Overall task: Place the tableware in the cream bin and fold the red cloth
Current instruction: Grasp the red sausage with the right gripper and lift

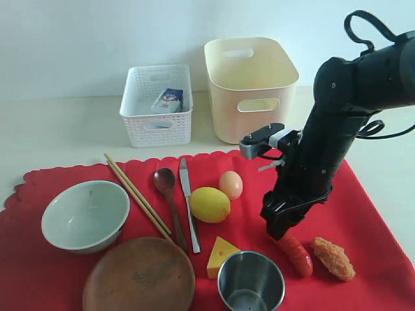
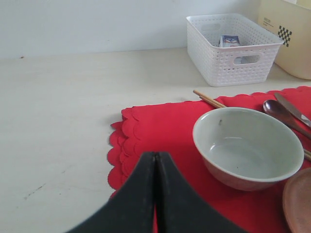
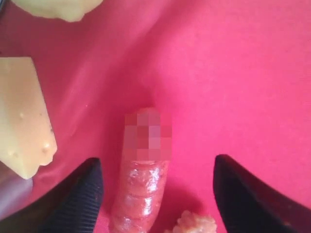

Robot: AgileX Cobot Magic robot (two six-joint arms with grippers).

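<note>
The left gripper (image 2: 156,162) is pinched shut on nothing, over the left edge of the red cloth (image 2: 160,126) on the counter (image 2: 58,97). All the tableware lies on the cloth: bowl (image 1: 84,214), plate (image 1: 139,275) in front of it, then chopsticks (image 1: 137,194), spoon (image 1: 170,201) and knife (image 1: 189,204). A lemon (image 1: 209,205), egg (image 1: 231,184) and cheese (image 1: 222,256) crowd beside them, with the cup (image 1: 251,282) at the near edge. Further right the right gripper (image 1: 282,223) hangs low, jaws wide, straddling a toy sausage (image 1: 297,254) without touching it. A fried nugget (image 1: 333,258) lies just beside. Behind the cloth stand a white basket (image 1: 157,107) and the cream bin (image 1: 249,87).
</note>
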